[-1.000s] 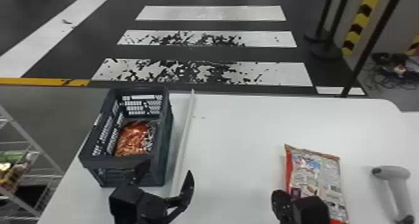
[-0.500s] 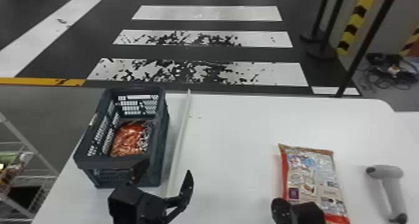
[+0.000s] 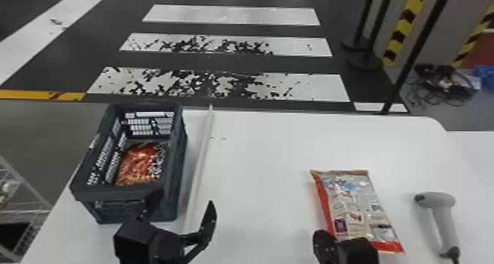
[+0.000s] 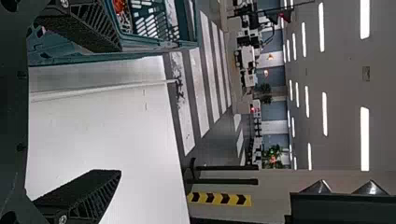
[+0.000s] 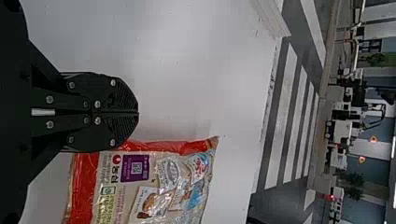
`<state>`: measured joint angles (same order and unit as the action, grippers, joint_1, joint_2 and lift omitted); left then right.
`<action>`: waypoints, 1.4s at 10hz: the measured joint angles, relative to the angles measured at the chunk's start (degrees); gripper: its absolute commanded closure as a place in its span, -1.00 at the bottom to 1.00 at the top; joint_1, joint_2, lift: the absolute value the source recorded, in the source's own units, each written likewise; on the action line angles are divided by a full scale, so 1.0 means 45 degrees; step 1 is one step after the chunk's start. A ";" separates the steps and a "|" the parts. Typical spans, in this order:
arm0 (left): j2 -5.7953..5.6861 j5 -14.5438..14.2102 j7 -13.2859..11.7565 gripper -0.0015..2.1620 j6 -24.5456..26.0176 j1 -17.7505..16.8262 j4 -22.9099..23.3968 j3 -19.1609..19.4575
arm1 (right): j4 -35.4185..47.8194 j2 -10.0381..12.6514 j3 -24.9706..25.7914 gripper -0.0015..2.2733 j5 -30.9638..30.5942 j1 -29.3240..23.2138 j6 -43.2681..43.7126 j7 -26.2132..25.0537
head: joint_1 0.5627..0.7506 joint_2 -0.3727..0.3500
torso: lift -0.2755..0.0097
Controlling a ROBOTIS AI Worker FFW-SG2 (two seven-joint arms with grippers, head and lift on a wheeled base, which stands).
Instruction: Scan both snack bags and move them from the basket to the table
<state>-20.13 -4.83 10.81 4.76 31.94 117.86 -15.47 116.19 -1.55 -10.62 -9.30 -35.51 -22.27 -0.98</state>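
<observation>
Head view gives us the table as our largest thing, running out to the right of the basket. The basket stands upright on it, its long axis pointing away from us. At its near right corner we see the left gripper, fingers spread wide with nothing between them; whether one overhangs the near wall, we cannot tell. Well right of the basket, the right gripper has its fingers together, empty, at the near end of the red-edged bag, which lies flat on the table. The orange bag rests down inside the basket, ahead and to the left of the left gripper, its length seeming to follow the basket's. Farther right of the basket than the red-edged bag lies the scanner. We judge one bag delivered and the scanner next. The right gripper is the nearer one, so we would open it, shift it right over the red-edged bag, then lower it.
</observation>
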 measured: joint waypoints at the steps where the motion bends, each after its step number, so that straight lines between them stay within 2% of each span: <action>1: 0.0002 0.0000 0.0001 -0.94 -0.0006 -0.0029 0.0000 -0.0006 | 0.0677 -0.0005 0.0003 0.99 0.0074 -0.0341 0.0078 0.0110 | 0.41 0.08 | 0.24; 3: 0.0002 0.0000 0.0000 -0.94 -0.0013 -0.0065 0.0001 -0.0078 | 0.1952 -0.0007 0.0564 0.99 0.0160 -0.0623 -0.0229 0.0284 | 0.41 -0.01 | 0.24; 5: -0.0009 0.0018 0.0000 -0.94 -0.0013 -0.0075 0.0015 -0.0148 | 0.2289 -0.0007 0.2186 0.82 0.0602 0.0029 -0.1406 0.1051 | 0.41 -0.21 | 0.24; 6: -0.0022 0.0020 0.0000 -0.94 -0.0013 -0.0117 0.0004 -0.0153 | 0.2222 -0.0007 0.3103 0.46 0.0745 0.0480 -0.1969 0.1432 | 0.41 -0.37 | 0.24; 7: -0.0035 0.0018 -0.0005 -0.94 -0.0016 -0.0167 -0.0043 -0.0151 | 0.2086 -0.0013 0.3969 -0.14 0.0919 0.0863 -0.2486 0.1905 | 0.41 -0.50 | 0.24; 8: -0.0050 -0.0023 -0.0019 -0.94 -0.0025 -0.0214 -0.0092 -0.0143 | 0.1897 -0.0045 0.4700 -0.82 0.1094 0.1132 -0.2692 0.2339 | 0.41 -0.60 | 0.24; 9: -0.0056 -0.0050 -0.0021 -0.94 -0.0044 -0.0264 -0.0168 -0.0135 | 0.1559 -0.0122 0.5202 -0.94 0.1141 0.1392 -0.2578 0.2571 | 0.41 -0.64 | 0.24; 12: -0.0131 -0.0189 -0.0005 -0.94 -0.0089 -0.0359 -0.0347 -0.0067 | -0.0033 -0.0464 0.6064 -0.94 0.1061 0.2388 -0.1905 0.2536 | 0.41 -0.81 | 0.24; 14: -0.0107 -0.0246 -0.0001 -0.94 -0.0091 -0.0371 -0.0343 -0.0071 | -0.1465 -0.0911 0.6384 -0.94 0.1043 0.3189 -0.1664 0.2532 | 0.41 -0.89 | 0.24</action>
<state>-20.62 -5.94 10.81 4.35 30.27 116.32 -15.78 109.60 -5.65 18.11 -4.61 -21.16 -29.76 10.41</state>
